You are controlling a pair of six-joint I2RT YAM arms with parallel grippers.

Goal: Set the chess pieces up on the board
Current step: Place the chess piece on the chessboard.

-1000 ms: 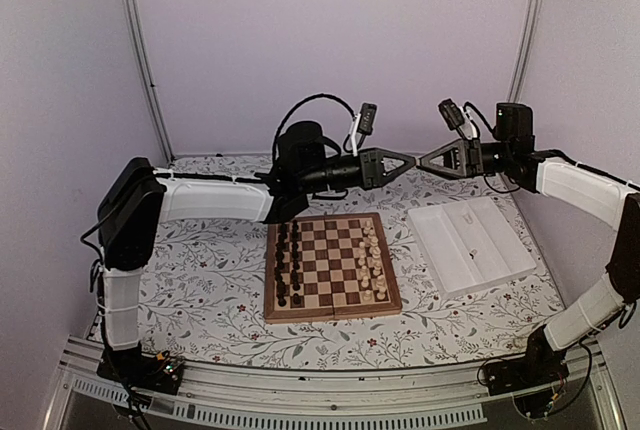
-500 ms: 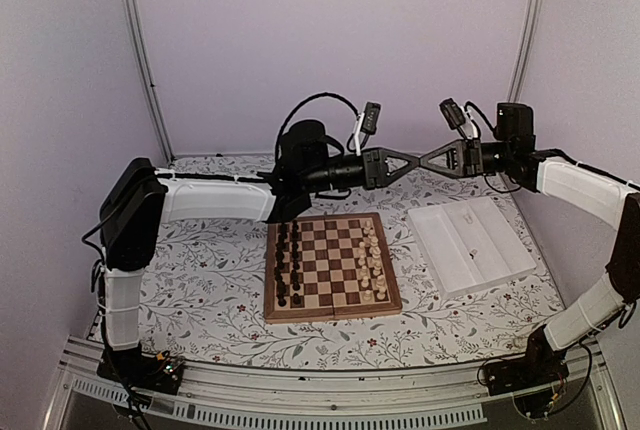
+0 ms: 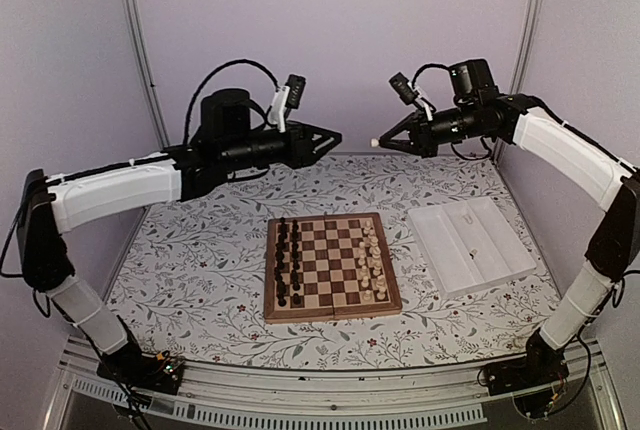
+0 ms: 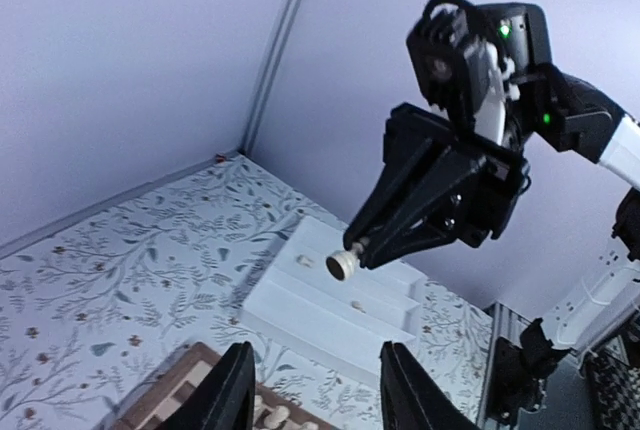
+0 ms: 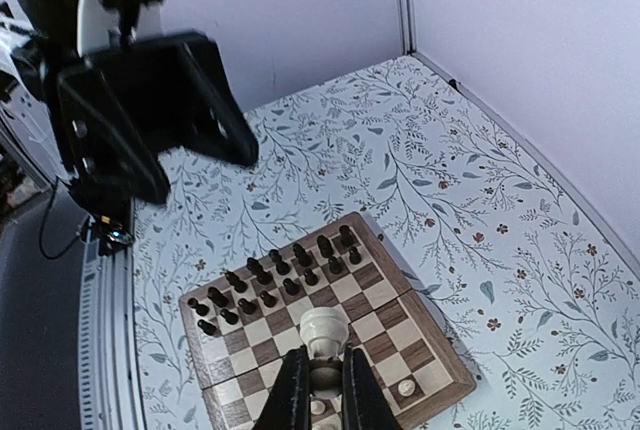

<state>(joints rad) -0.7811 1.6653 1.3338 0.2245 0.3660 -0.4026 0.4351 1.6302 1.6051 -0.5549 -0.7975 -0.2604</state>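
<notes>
The board [image 3: 331,312] lies mid-table, with dark pieces [image 3: 288,262] along its left side and cream chess pieces [image 3: 372,262] along its right. My right gripper [image 3: 380,140] is high above the back of the table, shut on a cream piece [image 3: 374,141]. The right wrist view shows this piece [image 5: 325,328] between the fingers [image 5: 296,390], above the board [image 5: 424,295]. My left gripper [image 3: 335,137] faces it a short way to the left, open and empty. The left wrist view shows its fingers [image 4: 235,395] wide apart and the held piece [image 4: 343,265] ahead.
A white ridged tray [image 3: 500,260] lies right of the board with two small cream pieces [image 4: 301,260] in it. A floral cloth [image 3: 200,280] covers the table. Frame posts stand at the back corners. Walls close in the left and right.
The grippers were tip to tip above the back of the table. They are now apart: the left arm has drawn back to the left, and the right gripper moved left holding the cream piece.
</notes>
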